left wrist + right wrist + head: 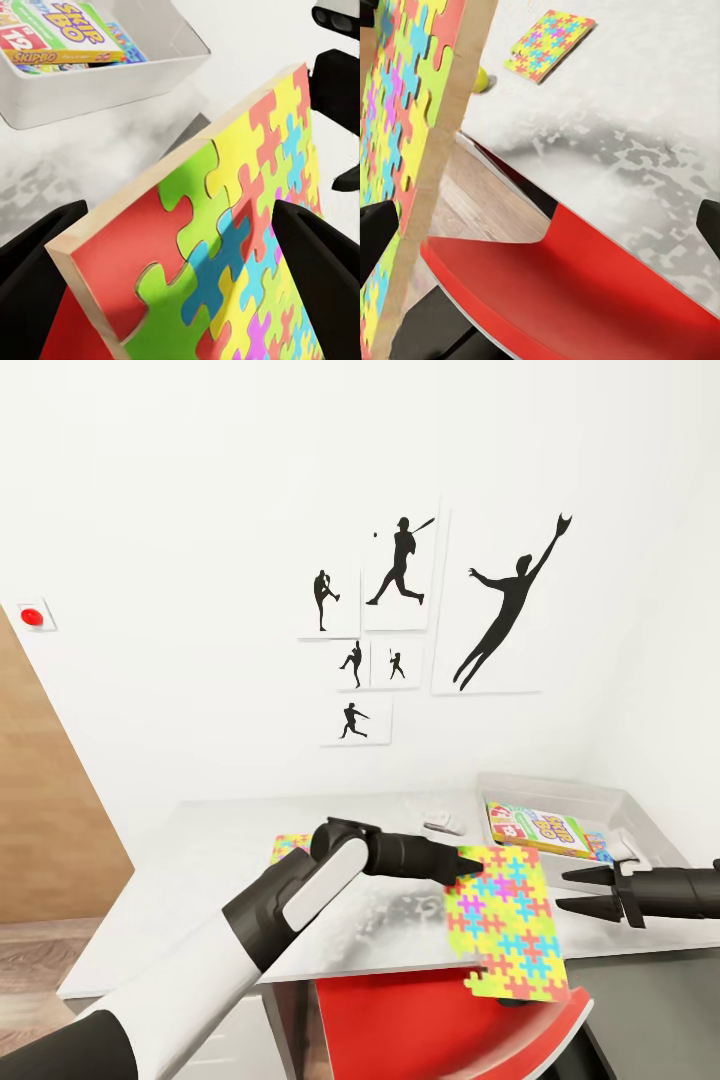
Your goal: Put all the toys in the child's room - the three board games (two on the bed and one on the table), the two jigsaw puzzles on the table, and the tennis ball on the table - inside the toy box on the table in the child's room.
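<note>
Two jigsaw puzzles are visible, one puzzle (292, 847) flat on the table (180, 900) and one held puzzle (505, 920) clamped upright by the left gripper (470, 863) above the table's front edge, beside the toy box (640, 825), while the right gripper (578, 892) waits spread and empty.

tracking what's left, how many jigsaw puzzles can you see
2: one jigsaw puzzle held upright in the left gripper, the second puzzle flat on the table.

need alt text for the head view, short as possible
The left gripper holds a colourful jigsaw puzzle upright over the near edge of a grey table, near the open right gripper. Behind sits a grey toy box holding a Skip-Bo game.
</note>
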`<state>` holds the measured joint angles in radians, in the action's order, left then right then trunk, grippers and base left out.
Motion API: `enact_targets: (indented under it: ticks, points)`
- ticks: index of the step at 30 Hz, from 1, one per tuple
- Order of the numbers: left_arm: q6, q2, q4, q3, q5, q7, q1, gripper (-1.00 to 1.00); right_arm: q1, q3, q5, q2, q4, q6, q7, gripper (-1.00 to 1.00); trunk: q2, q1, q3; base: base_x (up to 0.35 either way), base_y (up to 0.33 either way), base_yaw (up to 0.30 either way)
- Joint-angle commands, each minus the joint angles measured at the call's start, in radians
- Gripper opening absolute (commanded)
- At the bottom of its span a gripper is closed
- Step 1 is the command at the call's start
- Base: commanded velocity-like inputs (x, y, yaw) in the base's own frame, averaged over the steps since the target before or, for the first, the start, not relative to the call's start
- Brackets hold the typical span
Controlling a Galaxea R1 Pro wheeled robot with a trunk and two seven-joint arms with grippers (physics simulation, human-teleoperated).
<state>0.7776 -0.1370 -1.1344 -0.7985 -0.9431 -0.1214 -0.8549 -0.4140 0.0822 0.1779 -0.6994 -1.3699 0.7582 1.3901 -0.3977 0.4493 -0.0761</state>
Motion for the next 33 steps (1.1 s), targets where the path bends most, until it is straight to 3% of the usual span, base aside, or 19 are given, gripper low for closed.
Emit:
enact_targets:
  ticks: [1,19,33]
  points:
    - [0.003,0.0,-0.005,-0.002,0.005,-0.008,-0.001,-1.0,-0.001,0.0,0.003,0.0,0.0,0.009,0.001,1.0,-0.002,0.001,-0.002,0.0,0.0,0.0]
    - [-0.012,-0.004,-0.025,-0.009,0.004,-0.037,-0.001,-1.0,-0.001,-0.002,0.004,0.002,-0.001,0.009,0.001,1.0,-0.002,0.001,-0.002,0.0,0.0,0.0]
    - [-0.059,-0.011,-0.02,-0.01,0.004,-0.038,0.0,-1.0,0.0,-0.048,0.017,0.009,-0.025,0.036,0.001,1.0,-0.002,0.001,-0.002,0.0,0.0,0.0]
